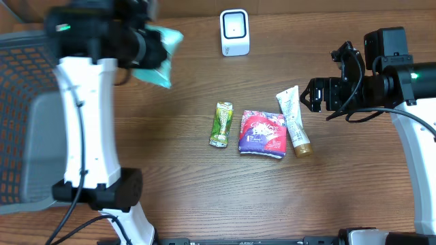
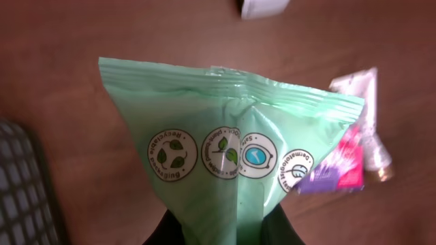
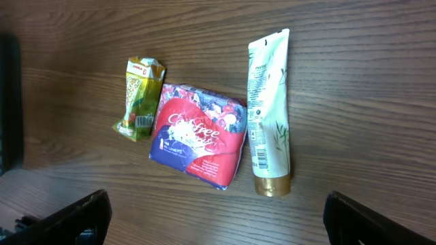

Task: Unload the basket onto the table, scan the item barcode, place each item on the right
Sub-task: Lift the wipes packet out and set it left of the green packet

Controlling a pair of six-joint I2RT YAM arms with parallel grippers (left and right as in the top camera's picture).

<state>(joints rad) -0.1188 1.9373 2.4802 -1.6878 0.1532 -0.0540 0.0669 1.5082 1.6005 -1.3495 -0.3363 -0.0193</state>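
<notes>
My left gripper [image 1: 146, 50] is raised over the table's back left and is shut on a mint-green pouch [image 1: 163, 56]. In the left wrist view the pouch [image 2: 225, 129] fills the frame, its printed round symbols facing the camera and its lower end pinched between the dark fingers of the left gripper [image 2: 225, 235]. No barcode shows on this face. A small white scanner [image 1: 234, 32] stands at the back centre, its edge also showing as the scanner [image 2: 262, 7]. My right gripper [image 1: 310, 95] hovers open at the right, and the right gripper [image 3: 218, 218] holds nothing.
Three items lie mid-table: a green snack pack [image 1: 221, 124], a purple-and-red pad pack [image 1: 263, 133] and a white tube with a gold cap [image 1: 293, 120]. The right wrist view shows the snack pack [image 3: 139, 97], pad pack [image 3: 199, 134] and tube [image 3: 268, 112]. A mesh basket [image 1: 20, 122] stands left.
</notes>
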